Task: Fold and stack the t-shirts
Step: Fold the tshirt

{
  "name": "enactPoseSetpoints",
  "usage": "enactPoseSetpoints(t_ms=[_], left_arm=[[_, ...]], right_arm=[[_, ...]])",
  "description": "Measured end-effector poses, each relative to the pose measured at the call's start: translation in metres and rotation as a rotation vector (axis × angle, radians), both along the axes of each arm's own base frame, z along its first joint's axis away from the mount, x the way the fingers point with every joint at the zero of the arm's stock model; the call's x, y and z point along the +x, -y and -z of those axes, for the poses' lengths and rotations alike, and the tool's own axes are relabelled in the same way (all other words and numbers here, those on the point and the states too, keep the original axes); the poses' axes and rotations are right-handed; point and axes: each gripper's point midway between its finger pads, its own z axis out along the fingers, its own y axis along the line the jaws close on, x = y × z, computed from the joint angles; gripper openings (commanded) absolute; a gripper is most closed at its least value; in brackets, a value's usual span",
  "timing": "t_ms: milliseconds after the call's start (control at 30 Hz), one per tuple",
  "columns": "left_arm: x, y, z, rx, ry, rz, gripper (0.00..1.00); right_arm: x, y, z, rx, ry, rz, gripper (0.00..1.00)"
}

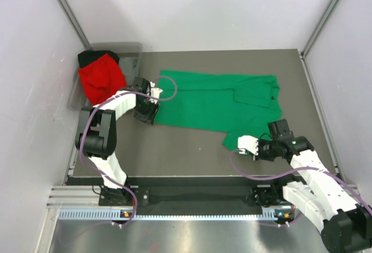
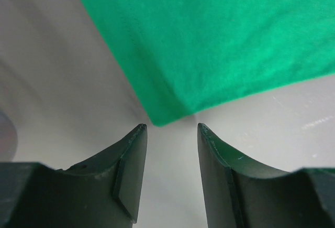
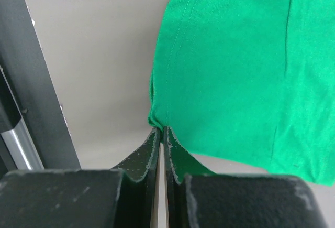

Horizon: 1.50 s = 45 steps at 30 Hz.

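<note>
Grey bin (image 1: 131, 60) — far-left corner of the table (image 1: 186, 151)

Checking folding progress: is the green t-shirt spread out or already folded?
Mostly spread: the green t-shirt lies flat across the table, only its far side doubled over.

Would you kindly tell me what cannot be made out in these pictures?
- Black cloth t-shirt: top view, mostly under the red cloth t-shirt.
- Grey plastic bin: top view, inside mostly hidden by those shirts.
- Bright green cloth t-shirt: top view, left edge partly behind the left gripper; both wrist views cut it off.
</note>
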Motion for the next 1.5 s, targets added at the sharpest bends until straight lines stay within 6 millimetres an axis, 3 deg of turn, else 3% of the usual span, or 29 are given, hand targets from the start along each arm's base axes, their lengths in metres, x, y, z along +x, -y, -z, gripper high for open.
enactPoseSetpoints(t_ms=[433,533,700,867,1100,1200,1500], left_arm=[[0.013,-0.004,0.007,0.008,0.004,-0.017,0.43],[0.018,-0.001,0.007,-0.003,0.005,-0.016,0.34],[0.022,0.005,0.006,-0.038,0.000,-0.005,0.00],[0.020,0.009,0.006,-0.056,-0.005,0.009,0.00],[0.017,0.008,-0.013,-0.056,0.025,0.030,0.00],[0.018,0.008,-0.028,-0.059,0.050,0.036,0.00],[0.054,0.016,-0.060,-0.080,0.129,0.058,0.00]], right_arm=[[0.000,0.000,0.000,0.010,-0.010,0.030,0.02],[0.002,-0.001,0.000,0.012,-0.005,0.037,0.02],[0.005,0.001,-0.001,0.011,0.003,0.060,0.00],[0.015,0.007,-0.005,0.021,0.028,0.145,0.00],[0.042,0.036,-0.025,0.071,0.071,0.391,0.00],[0.064,0.046,-0.046,0.102,0.113,0.472,0.00],[0.138,0.062,-0.113,0.209,0.251,0.627,0.00]])
